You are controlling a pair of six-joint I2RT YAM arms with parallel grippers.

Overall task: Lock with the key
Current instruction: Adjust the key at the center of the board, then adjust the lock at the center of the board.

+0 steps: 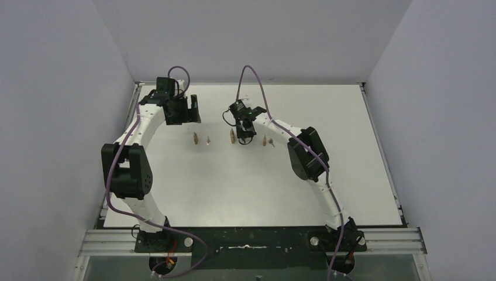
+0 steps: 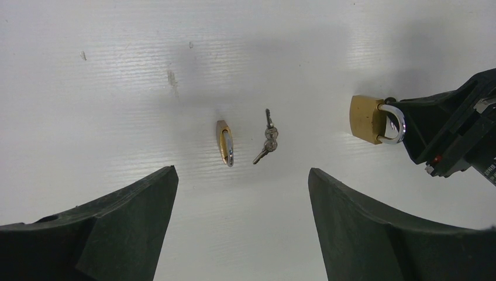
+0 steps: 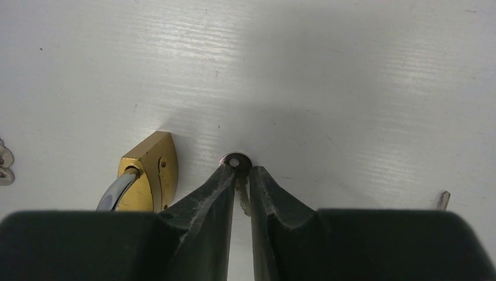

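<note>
A small silver key (image 3: 236, 160) lies on the white table, its round head poking out past my right gripper (image 3: 241, 168), whose fingers pinch it at the neck. Just left of that gripper a brass padlock (image 3: 149, 174) with a steel shackle rests on the table; the same padlock (image 2: 367, 119) shows in the left wrist view beside the right gripper's black body (image 2: 450, 134). My left gripper (image 2: 241, 170) hovers open above the table with nothing between its fingers. Ahead of it lie a second brass padlock (image 2: 225, 142) on its edge and a pair of keys (image 2: 268, 137).
Another key (image 3: 443, 200) lies to the right of the right gripper. From above, the locks and keys form a row (image 1: 233, 137) across the mid-table. Grey walls enclose the white table (image 1: 327, 193) on three sides.
</note>
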